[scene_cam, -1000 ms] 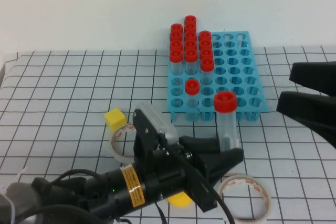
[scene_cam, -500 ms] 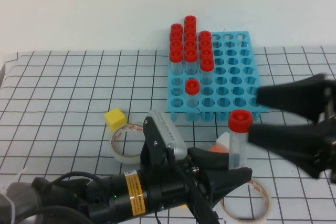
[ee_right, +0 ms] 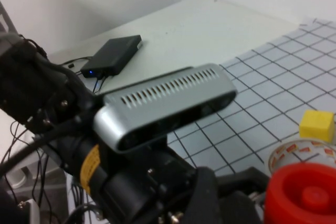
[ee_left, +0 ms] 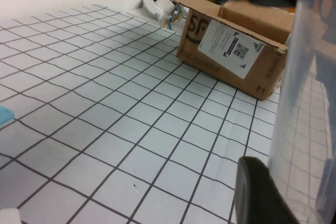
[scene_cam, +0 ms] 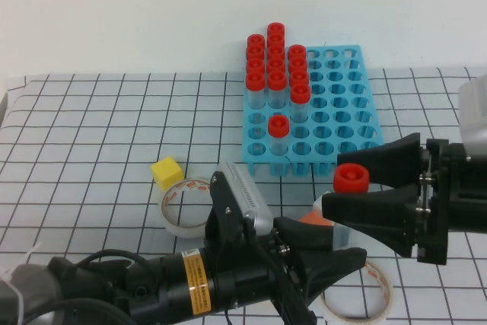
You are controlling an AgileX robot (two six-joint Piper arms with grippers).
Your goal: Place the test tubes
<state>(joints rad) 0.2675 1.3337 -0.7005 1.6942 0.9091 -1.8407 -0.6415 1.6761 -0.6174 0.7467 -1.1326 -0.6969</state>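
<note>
Near edge of the surface (scene_cam: 91, 112), roughly 5 o'clock from centre: one test tube (scene_cam: 351, 185) is held upright in the air, red cap (scene_cam: 351, 174) on top. Left end effector (scene_cam: 329, 245) is pinching its lower clear body. Right end effector (scene_cam: 332, 182) comes in from 3 o'clock with fingers spread, bracketing the tube at cap height. I can't see them squeezing it. Reads like a handover. Blue rack (scene_cam: 346, 104) sits at 12 o'clock from the tube. Capped tubes (scene_cam: 274, 66) fill its 9 o'clock columns and many holes are free.

Handling, my read: light, rigid, smooth wall, so slippery under a side pinch. Cap is the bulky end. Best hold is on the clear wall just below the cap, square to the axis, so it hangs plumb over a hole.

Views: high view gives the whole layout, but the right end effector's lower finger hides the tube's mid-body. Left wrist view shows the clear wall (ee_left: 310, 103) beside a dark finger pad (ee_left: 260, 192), which backs up the grip, plus a cardboard box (ee_left: 236, 51) seen nowhere else. Right wrist view catches the cap, the left arm, a yellow cube and a tape roll, no rack.
</note>
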